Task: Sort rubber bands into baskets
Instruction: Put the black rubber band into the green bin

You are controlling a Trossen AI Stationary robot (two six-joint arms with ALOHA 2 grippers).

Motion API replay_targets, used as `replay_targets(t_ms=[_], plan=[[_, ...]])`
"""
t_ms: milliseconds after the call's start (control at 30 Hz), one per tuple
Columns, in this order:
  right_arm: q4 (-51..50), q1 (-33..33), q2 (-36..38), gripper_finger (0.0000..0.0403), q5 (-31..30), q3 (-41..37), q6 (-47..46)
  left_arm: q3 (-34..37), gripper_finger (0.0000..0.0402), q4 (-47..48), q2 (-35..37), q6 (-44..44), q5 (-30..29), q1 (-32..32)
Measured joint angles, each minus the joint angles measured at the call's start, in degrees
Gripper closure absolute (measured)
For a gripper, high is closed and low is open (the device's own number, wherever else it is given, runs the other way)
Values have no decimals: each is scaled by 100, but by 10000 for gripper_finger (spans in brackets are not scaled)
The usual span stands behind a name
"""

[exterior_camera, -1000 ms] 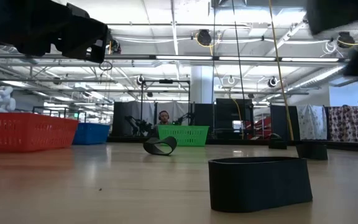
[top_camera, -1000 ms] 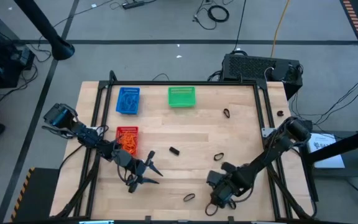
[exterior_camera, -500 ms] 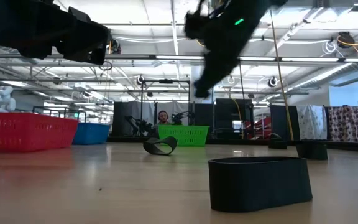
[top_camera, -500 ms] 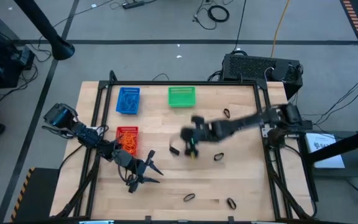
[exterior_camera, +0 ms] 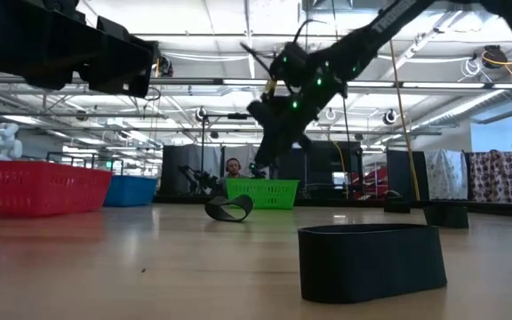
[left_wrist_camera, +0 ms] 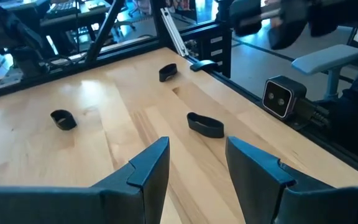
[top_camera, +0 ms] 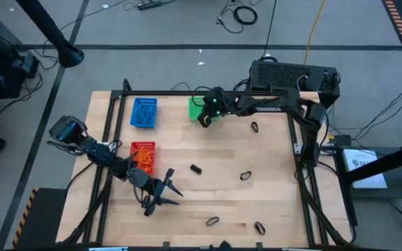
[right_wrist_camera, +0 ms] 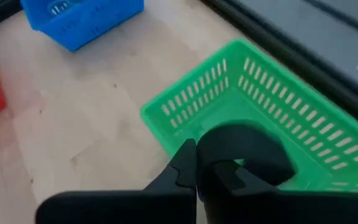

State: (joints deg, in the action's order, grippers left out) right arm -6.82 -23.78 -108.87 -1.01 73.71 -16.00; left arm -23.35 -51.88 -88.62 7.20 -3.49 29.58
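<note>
One black band [right_wrist_camera: 244, 149], loop upright, in right tool [right_wrist_camera: 194, 168] above green basket [right_wrist_camera: 229, 87].

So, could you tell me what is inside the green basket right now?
The green basket shows only bare mesh where visible. The right gripper, shut on a black rubber band, hangs above its near rim and covers part of the inside.

Light is even and bright, coming from long ceiling strip lights [exterior_camera: 238, 82] that glare white across the upper part of the low view. The pale wooden tabletop [top_camera: 257, 202] shows only soft, short shadows in the high view. In the low view the near black rubber band [exterior_camera: 369, 260] is slightly soft and the dark arm at upper left is blurred. The green plastic mesh basket [right_wrist_camera: 303, 99] in the right wrist view is smeared; that view's foreground is out of focus.
</note>
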Motion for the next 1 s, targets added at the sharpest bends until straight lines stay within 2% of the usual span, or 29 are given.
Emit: replay_targets(t_ms=[233, 400, 533, 833, 1000], plan=[[209, -174, -194, 377, 100, 2, -227, 0, 235, 24, 0, -85, -9, 0], [214, -179, -187, 346, -159, 0, -424, 0, 235, -2, 0, -88, -20, 0], [80, -250, -187, 316, -167, 0, -764, 0, 235, -4, 0, -91, -22, 0], [-157, -381, -187, 241, -180, 0, -908, 0, 235, -4, 0, -89, -22, 0], [-651, -424, -187, 217, -186, 0, -975, 0, 235, -6, 0, -89, -22, 0]])
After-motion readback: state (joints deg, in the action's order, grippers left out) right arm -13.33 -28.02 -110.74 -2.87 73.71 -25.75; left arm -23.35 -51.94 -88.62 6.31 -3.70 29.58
